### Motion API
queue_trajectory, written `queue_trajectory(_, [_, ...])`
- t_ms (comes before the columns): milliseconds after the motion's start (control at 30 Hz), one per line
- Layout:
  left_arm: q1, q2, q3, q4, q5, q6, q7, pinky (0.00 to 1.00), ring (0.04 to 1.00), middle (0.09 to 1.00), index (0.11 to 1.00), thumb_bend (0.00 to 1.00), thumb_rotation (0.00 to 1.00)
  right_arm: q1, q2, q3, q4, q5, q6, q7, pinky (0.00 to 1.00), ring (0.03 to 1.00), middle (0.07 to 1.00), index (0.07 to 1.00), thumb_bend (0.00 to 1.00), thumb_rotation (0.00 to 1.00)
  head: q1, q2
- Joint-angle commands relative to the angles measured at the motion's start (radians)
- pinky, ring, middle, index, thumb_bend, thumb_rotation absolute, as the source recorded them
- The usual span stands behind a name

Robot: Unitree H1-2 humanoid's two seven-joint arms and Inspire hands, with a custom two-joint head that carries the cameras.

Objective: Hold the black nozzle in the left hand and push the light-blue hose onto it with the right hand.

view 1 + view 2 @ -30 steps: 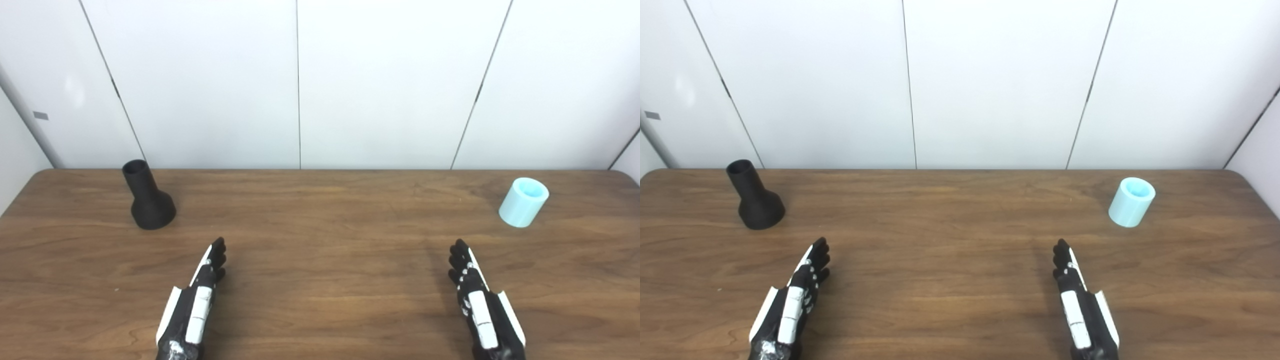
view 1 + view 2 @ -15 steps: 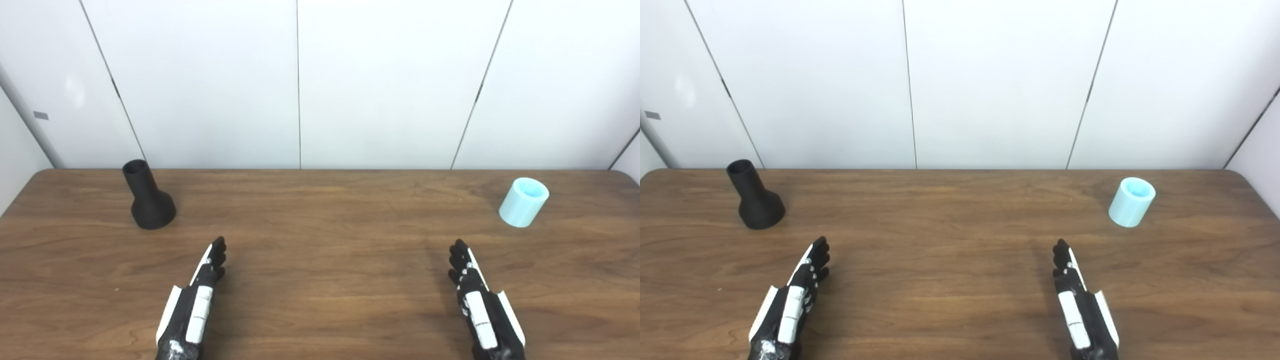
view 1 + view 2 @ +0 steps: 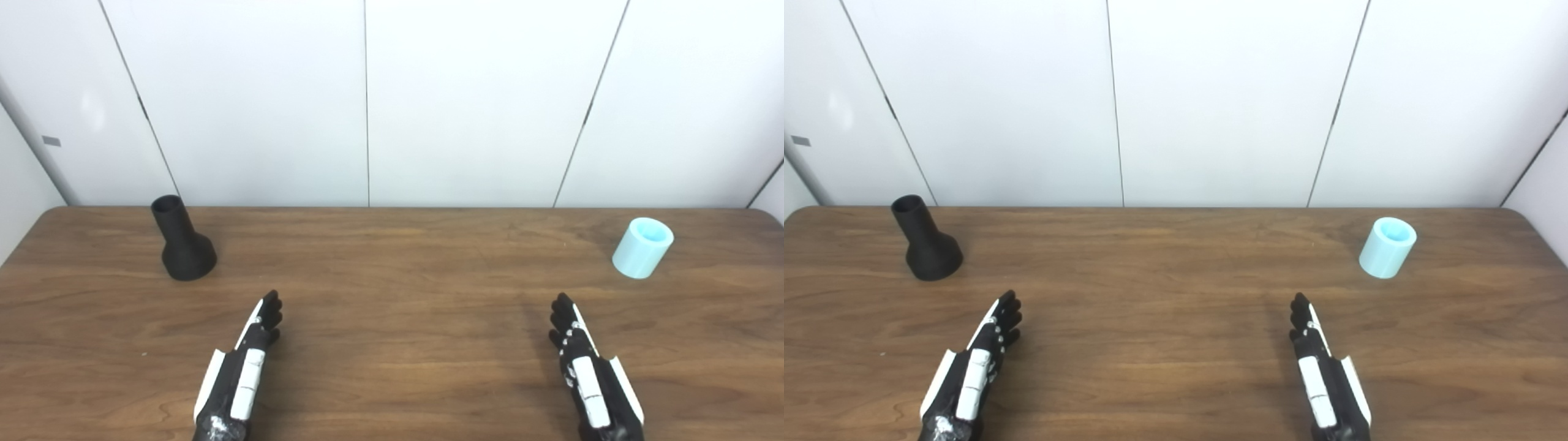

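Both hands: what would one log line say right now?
left hand: open, empty | right hand: open, empty | black nozzle: upright, untouched | light-blue hose: untouched | stage: pre-grasp

A brown wood-grain bench (image 3: 392, 275) with rounded far corners runs across the whole view, its far edge against a white panelled wall (image 3: 367, 98). Two things stand on it, well apart. Near the far left corner a black nozzle (image 3: 182, 248) stands upright on its wide base, narrow open neck up. Near the far right edge a light-blue hose (image 3: 642, 247), a short tube, stands on end with its open mouth upward.
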Motion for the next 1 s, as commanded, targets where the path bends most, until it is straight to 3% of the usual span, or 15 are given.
queue_trajectory(0, [-0.01,-0.02,-0.007,-0.031,0.022,-0.03,0.016,0.98,0.978,0.977,0.976,0.66,0.99,0.044,-0.019,-0.009,0.049,0.014,-0.022,0.007,1.0,1.0,1.0,1.0,0.52,0.93,0.024,-0.003])
queue_trajectory(267, [-0.01,-0.031,-0.04,-0.026,0.067,-0.04,0.03,0.95,0.983,0.988,0.982,0.66,0.98,0.048,-0.049,-0.022,0.056,0.058,-0.028,0.027,1.0,1.0,1.0,1.0,0.52,0.94,0.129,-0.027])
queue_trajectory(333, [-0.009,-0.035,-0.053,-0.028,0.081,-0.036,0.035,0.96,0.987,0.991,0.984,0.67,0.99,0.046,-0.062,-0.027,0.066,0.063,-0.043,0.036,1.0,1.0,1.0,1.0,0.51,0.95,0.196,-0.043])
queue_trajectory(500, [-0.004,-0.053,-0.076,-0.029,0.11,-0.023,0.054,0.98,0.992,0.991,0.982,0.68,1.0,0.043,-0.079,-0.037,0.072,0.084,-0.049,0.049,1.0,0.998,1.0,1.0,0.52,0.95,0.272,-0.066])
queue_trajectory(767, [0.002,-0.069,-0.098,-0.035,0.127,-0.018,0.074,0.98,1.0,1.0,1.0,0.64,1.0,0.046,-0.086,-0.045,0.066,0.116,-0.033,0.065,0.96,0.975,0.991,1.0,0.63,0.94,0.297,-0.083])
queue_trajectory(967, [0.0,-0.071,-0.099,-0.036,0.154,-0.004,0.095,0.98,0.999,1.0,1.0,0.68,0.97,0.051,-0.089,-0.04,0.054,0.116,-0.029,0.07,0.96,0.976,0.984,1.0,0.66,0.94,0.29,-0.084])
